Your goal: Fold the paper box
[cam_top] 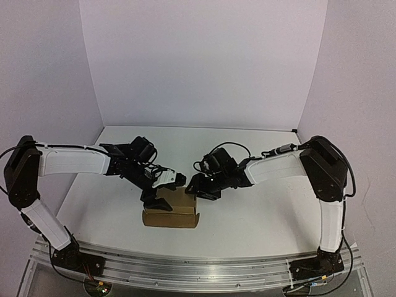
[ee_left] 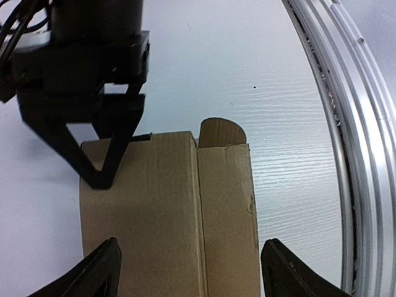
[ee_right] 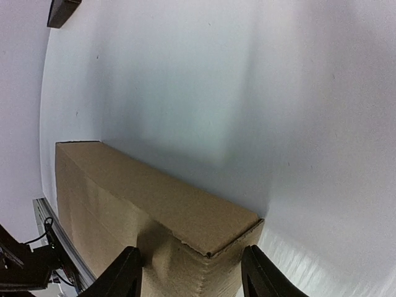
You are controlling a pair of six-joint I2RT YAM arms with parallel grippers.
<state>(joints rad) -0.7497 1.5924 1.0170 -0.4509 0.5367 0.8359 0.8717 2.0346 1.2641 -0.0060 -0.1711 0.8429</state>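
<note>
Roughly, paper box point(cam_top: 171, 215) edge parallels rail point(cam_top: 198, 263).

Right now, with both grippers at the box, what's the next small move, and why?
Probably tuck the rounded tab into the paper box with the right gripper: it juts past the far end, and that gripper sits nearest. The left gripper is open astride the box.

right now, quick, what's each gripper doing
left gripper: open, over the paper box
right gripper: fingers apart at the paper box, grip cannot be told
</note>
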